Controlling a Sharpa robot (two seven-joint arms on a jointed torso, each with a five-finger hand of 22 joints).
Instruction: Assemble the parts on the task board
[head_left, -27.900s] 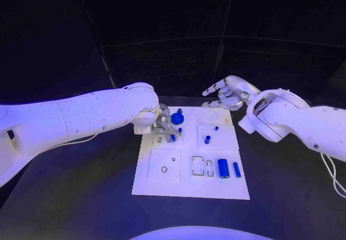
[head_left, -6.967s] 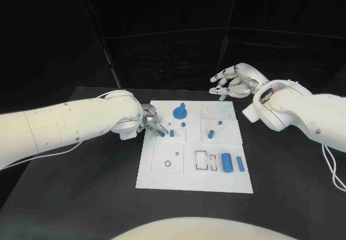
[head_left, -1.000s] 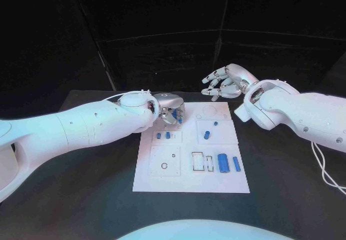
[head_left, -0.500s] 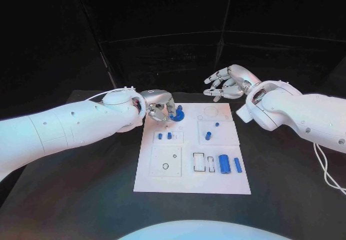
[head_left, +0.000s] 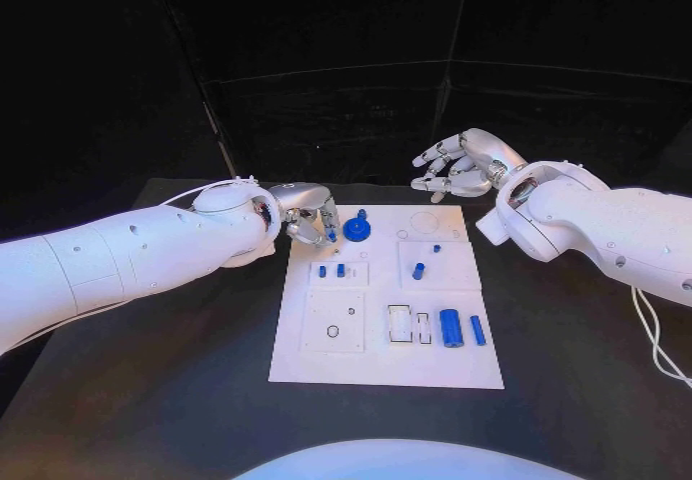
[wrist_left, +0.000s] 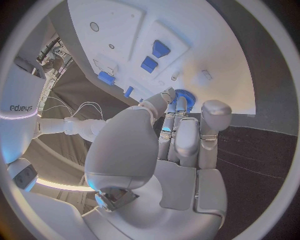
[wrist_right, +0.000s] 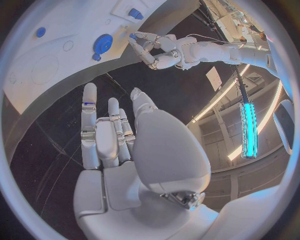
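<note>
Partly assembled, by the look of it. On the task board (head_left: 387, 360), mid-desk (head_left: 159, 420): a blue gear (head_left: 356, 232) seated at the far left corner with a small blue knob just behind it, 2 short pegs (head_left: 330, 270) upright in the plate below it, 1 more peg (head_left: 418, 270) in the right-hand plate and a tiny one beyond that. Still loose near the right edge: a blue cylinder (head_left: 451, 327) and a thin bar (head_left: 477, 330), lying side by side next to 2 open rectangular slots (head_left: 407, 324). 2 round holes in the near left plate also unfilled. So perhaps half done, with at least those 4 spots left.

Left hand (head_left: 306, 222) just beside the gear at the board's left edge, fingers curled together; holding anything or not, cannot tell. Right hand (head_left: 459, 165) raised beyond the board's far right corner, fingers spread, holding nothing.

Hard to judge: whether fingertips (wrist_left: 176, 107) touch the gear's teeth or merely sit close.
</note>
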